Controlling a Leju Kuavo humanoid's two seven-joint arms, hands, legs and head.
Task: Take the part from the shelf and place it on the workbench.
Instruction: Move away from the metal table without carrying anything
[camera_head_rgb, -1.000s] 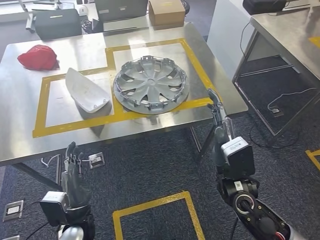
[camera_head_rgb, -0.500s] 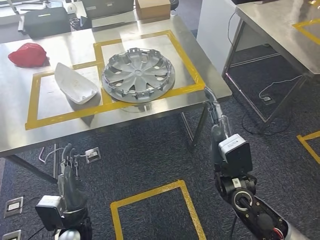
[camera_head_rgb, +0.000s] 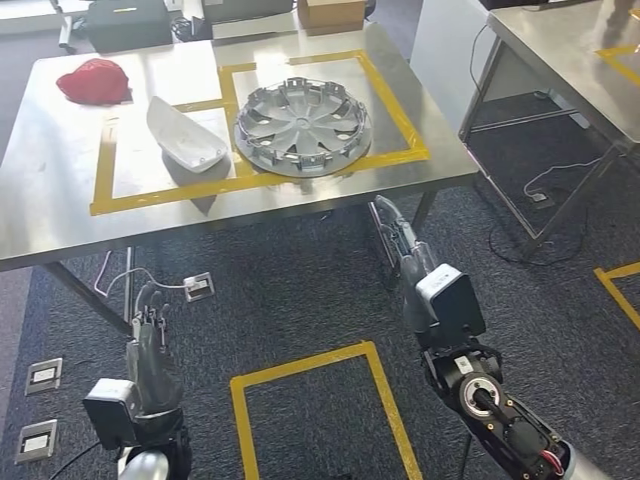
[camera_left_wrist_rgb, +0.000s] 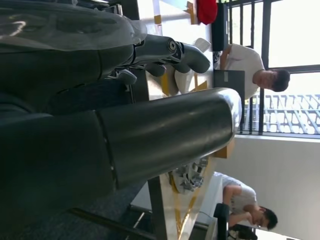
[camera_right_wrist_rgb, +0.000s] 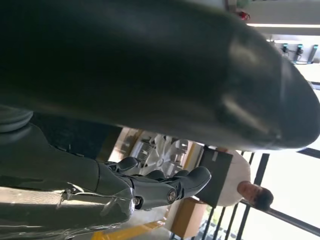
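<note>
Beyond your right hand (camera_head_rgb: 398, 237), whose fingers (camera_head_rgb: 386, 215) reach out straight and loosely apart with nothing in them, the wheel cover (camera_head_rgb: 303, 126) lies flat on the bench (camera_head_rgb: 53, 215) inside the yellow tape frame (camera_head_rgb: 256, 182). Up and ahead of your left hand (camera_head_rgb: 151, 345), fingers also apart and empty, rests the white part (camera_head_rgb: 185, 135). Judging by this, placement looks done; what's left is likely lowering your arms.

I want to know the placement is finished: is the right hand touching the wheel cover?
Apart. The head view shows the right hand below the table edge, over carpet, well clear of the wheel cover.
</note>
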